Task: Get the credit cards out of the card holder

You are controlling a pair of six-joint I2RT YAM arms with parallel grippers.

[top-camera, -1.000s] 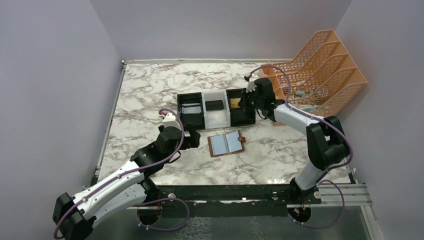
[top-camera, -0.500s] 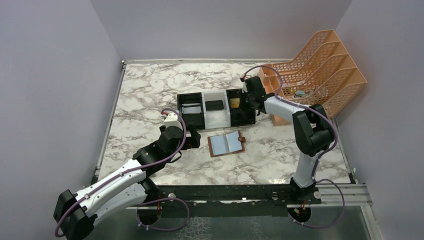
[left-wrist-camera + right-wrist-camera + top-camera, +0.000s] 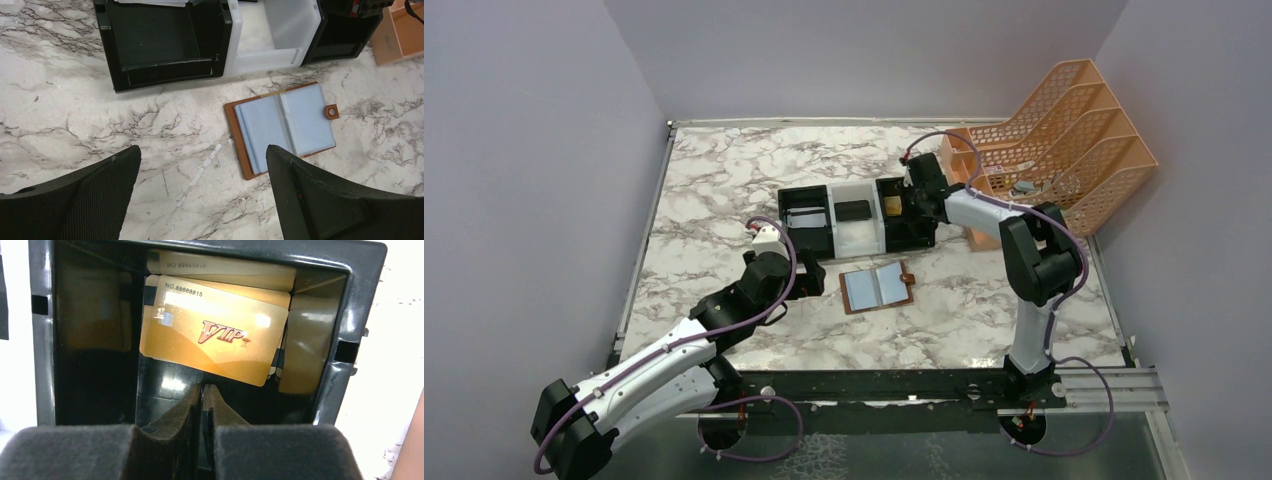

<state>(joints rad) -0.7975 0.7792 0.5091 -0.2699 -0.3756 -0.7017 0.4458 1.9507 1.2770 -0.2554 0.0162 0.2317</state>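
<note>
Finds the card holder [image 3: 282,127] spread open and flat on the counter [image 3: 75,115], blue-grey pockets up, snap tab to the right, just near of the three-compartment tray [image 3: 170,75]. Hangs the left claw [image 3: 202,165] wide apart above the counter by the card holder's left edge, gripping nothing. Points the right claw [image 3: 202,390], pressed shut and empty, into the tray's right black compartment, tips close to the gold credit cards [image 3: 212,342] stacked there. Shows one dark card [image 3: 854,210] in the white middle compartment.

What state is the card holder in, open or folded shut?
Open: the card holder lies flat, both blue-grey inner pockets facing up, snap tab unfastened.
</note>
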